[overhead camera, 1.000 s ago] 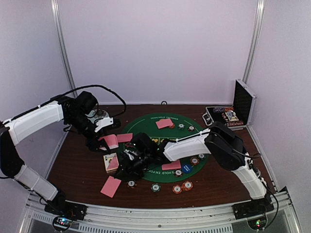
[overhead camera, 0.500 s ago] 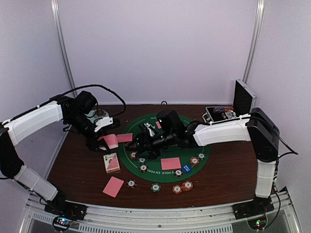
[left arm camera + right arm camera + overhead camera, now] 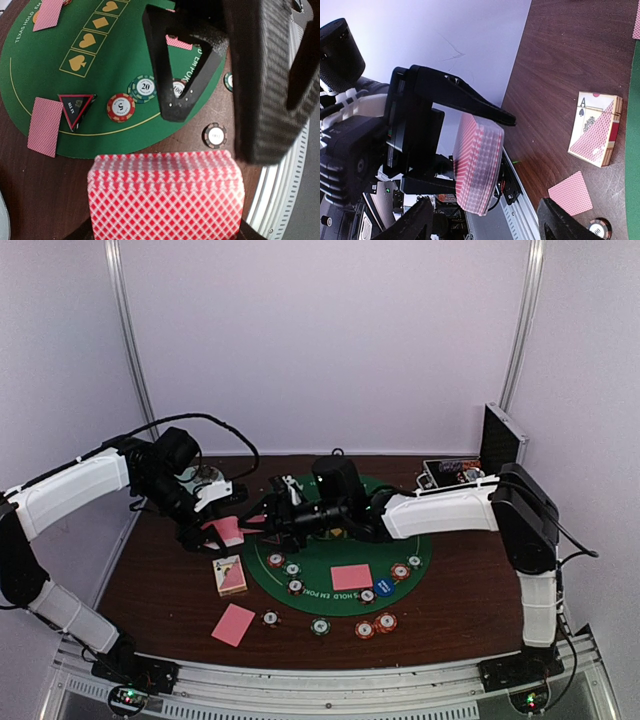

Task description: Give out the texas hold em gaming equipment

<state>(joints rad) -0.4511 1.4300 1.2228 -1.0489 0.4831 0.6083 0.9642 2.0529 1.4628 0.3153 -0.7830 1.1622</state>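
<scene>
The left gripper (image 3: pixel 221 528) clamps a thick, square-edged deck of pink-backed playing cards (image 3: pixel 165 195) with lattice-printed backs. It holds the deck over the brown wooden table (image 3: pixel 160 590), just off the left rim of the round green felt mat (image 3: pixel 330 552). The right gripper (image 3: pixel 273 517) is spread wide and empty, just beside the deck. Striped poker chips (image 3: pixel 120 107) and a black-red triangle marker (image 3: pixel 75 107) lie flat on the felt. A card box (image 3: pixel 595 127) and a loose card (image 3: pixel 570 192) lie apart on open wood.

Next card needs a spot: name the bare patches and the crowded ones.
Bare wood right of the mat, in front of the case; bare wood left of the card box. Crowded: the mat's near edge and the wood before it, dotted with chips.
</scene>
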